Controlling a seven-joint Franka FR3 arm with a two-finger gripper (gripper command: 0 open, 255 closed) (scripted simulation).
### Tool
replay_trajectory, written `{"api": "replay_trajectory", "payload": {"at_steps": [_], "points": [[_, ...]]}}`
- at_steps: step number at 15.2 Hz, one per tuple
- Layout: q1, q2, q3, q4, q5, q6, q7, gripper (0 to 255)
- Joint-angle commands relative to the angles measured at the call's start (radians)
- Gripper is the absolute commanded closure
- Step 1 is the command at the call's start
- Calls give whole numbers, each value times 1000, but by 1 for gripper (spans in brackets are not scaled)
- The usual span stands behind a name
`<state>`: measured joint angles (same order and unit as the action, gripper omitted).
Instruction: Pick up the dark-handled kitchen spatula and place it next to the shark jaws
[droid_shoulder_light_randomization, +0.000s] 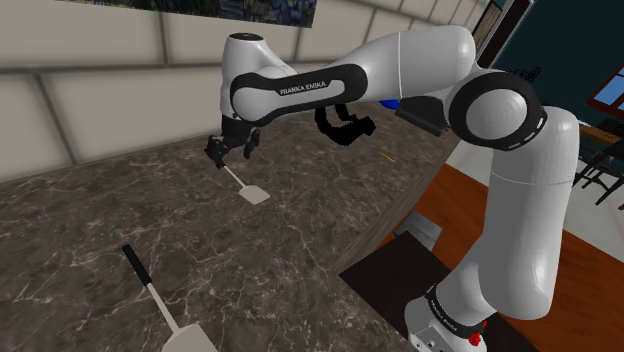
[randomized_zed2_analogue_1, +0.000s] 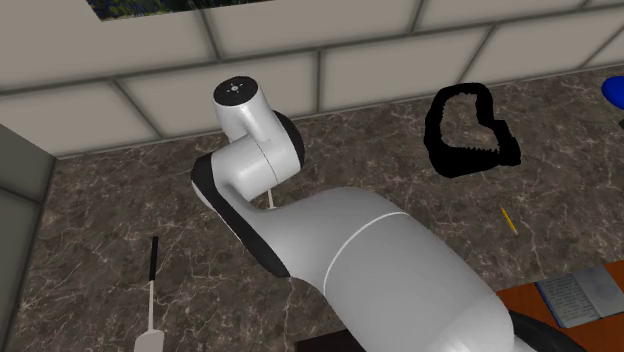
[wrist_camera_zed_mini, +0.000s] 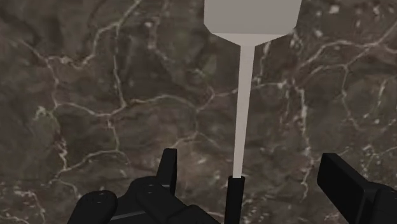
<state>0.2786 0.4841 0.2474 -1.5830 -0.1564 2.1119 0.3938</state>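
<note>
My gripper (droid_shoulder_light_randomization: 231, 150) hangs open just above the dark marbled counter (droid_shoulder_light_randomization: 120, 220), over the handle end of a spatula (droid_shoulder_light_randomization: 250, 188) with a pale shaft and pale blade. In the wrist view that spatula (wrist_camera_zed_mini: 245, 95) runs away from the gripper (wrist_camera_zed_mini: 254, 181), and its black handle (wrist_camera_zed_mini: 235, 198) lies between the fingers without touching them, nearer one finger (wrist_camera_zed_mini: 168, 167). The black shark jaws (randomized_zed2_analogue_1: 468, 130) rest on the counter by the wall; in the shoulder view the shark jaws (droid_shoulder_light_randomization: 345, 126) show partly behind my arm.
A second spatula (droid_shoulder_light_randomization: 155, 295) with a black handle lies near the counter's front edge, seen as well in the second exterior view (randomized_zed2_analogue_1: 152, 290). A yellow pencil (randomized_zed2_analogue_1: 509, 220), a blue object (randomized_zed2_analogue_1: 612, 88) and a grey booklet (randomized_zed2_analogue_1: 580, 293) lie past the jaws. A tiled wall (randomized_zed2_analogue_1: 300, 60) backs the counter.
</note>
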Motion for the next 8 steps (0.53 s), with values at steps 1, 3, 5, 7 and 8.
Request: {"api": "replay_trajectory", "payload": {"at_steps": [1,3,5,7,8], "points": [[4,17,-2,-5,-6,22,6,0],[5,30,-5,-12,-10,42,8,0],[6,41,-6,-18,-13,58,10,0],[6,41,-7,-17,-13,58,10,0],[6,41,-7,-17,-13,58,10,0]]}}
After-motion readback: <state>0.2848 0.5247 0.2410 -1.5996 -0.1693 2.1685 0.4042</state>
